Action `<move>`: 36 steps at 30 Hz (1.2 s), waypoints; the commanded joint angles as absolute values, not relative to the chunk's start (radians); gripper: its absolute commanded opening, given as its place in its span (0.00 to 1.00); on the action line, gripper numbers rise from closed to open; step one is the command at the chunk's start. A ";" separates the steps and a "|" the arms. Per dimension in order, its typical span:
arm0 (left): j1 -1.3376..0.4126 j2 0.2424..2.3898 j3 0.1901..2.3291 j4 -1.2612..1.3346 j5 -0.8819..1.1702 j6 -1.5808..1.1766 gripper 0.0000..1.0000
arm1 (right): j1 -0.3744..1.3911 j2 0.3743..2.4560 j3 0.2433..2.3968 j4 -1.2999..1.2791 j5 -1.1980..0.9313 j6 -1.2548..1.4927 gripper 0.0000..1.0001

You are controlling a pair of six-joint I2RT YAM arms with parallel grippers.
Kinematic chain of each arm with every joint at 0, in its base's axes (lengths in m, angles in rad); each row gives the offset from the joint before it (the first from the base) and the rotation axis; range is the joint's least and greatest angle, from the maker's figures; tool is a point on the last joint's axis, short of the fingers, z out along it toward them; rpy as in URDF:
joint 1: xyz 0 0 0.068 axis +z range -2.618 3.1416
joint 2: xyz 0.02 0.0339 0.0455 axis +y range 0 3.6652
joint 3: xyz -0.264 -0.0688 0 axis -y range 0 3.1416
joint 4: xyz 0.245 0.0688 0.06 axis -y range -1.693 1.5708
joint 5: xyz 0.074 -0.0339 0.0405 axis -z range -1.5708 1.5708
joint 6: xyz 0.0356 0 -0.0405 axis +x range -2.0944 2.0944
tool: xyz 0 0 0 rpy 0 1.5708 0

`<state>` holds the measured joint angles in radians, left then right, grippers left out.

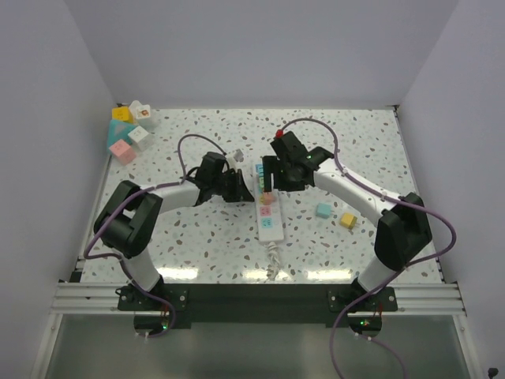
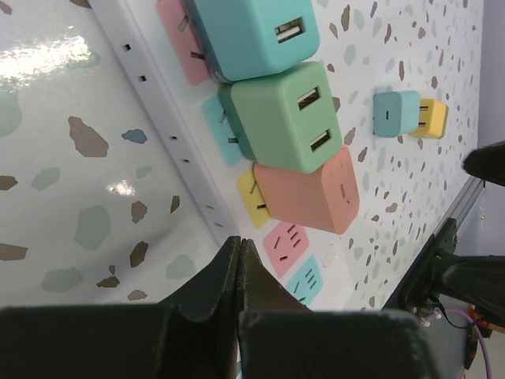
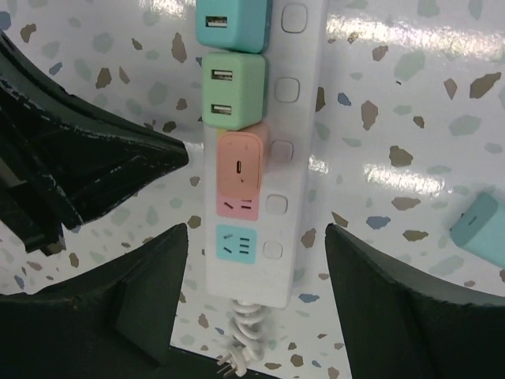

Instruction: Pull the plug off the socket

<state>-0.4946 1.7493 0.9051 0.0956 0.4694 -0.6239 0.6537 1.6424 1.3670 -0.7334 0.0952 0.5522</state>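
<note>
Overhead: white socket [image 1: 269, 215] lies mid-way across the speckled table [image 1: 181, 237]; left wrist: left gripper [image 2: 239, 264] clenched on nothing, just beside the socket, three coloured plugs [image 2: 284, 118] seated; right wrist: right gripper [image 3: 256, 253] spread wide, straddling the socket's end, grasping nothing.

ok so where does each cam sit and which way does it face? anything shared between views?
Top external: above and behind the bases, facing down at the table; both arms show, left gripper and right gripper flanking the power strip.
Left wrist: low beside the strip, facing across it toward the loose teal block on the right; own shut fingers at bottom.
Right wrist: above the strip, facing down; own open fingers frame it.
Shared: both wrist views show the teal plug, green plug and orange plug.
</note>
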 commanded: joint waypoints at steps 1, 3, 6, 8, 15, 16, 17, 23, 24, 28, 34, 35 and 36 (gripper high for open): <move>-0.486 1.700 0.928 0.173 0.531 -0.621 0.00 | 0.649 1.687 1.399 -0.681 0.043 0.522 0.72; -0.488 1.701 0.931 0.187 0.544 -0.643 0.00 | 0.650 1.706 1.401 -0.664 0.032 0.517 0.70; -0.488 1.723 0.939 0.202 0.551 -0.656 0.00 | 0.652 1.729 1.402 -0.643 0.015 0.512 0.67; -0.488 1.738 0.945 0.209 0.554 -0.660 0.00 | 0.655 1.741 1.408 -0.632 0.014 0.511 0.66; -0.506 1.834 0.948 0.252 0.548 -0.683 0.00 | 0.657 1.805 1.437 -0.626 0.020 0.509 0.62; -0.512 1.845 0.948 0.253 0.546 -0.684 0.00 | 0.657 1.818 1.437 -0.627 0.023 0.509 0.61; -0.514 1.864 0.946 0.253 0.545 -0.687 0.00 | 0.660 1.825 1.437 -0.627 0.025 0.509 0.61; -0.526 1.896 0.901 0.268 0.512 -0.709 0.00 | 0.658 1.858 1.422 -0.617 0.028 0.514 0.54; -0.525 1.898 0.890 0.258 0.497 -0.707 0.00 | 0.658 1.862 1.422 -0.612 0.028 0.514 0.52; -0.525 1.902 0.874 0.206 0.445 -0.692 0.00 | 0.658 1.873 1.419 -0.600 0.035 0.520 0.39; -0.534 1.936 0.862 0.138 0.373 -0.676 0.00 | 0.660 1.841 1.471 -0.653 0.012 0.526 0.00; -0.532 1.939 0.859 0.135 0.367 -0.676 0.00 | 0.661 1.818 1.476 -0.666 0.011 0.529 0.00; -0.535 1.942 0.851 0.133 0.361 -0.676 0.00 | 0.661 1.787 1.477 -0.685 0.015 0.531 0.00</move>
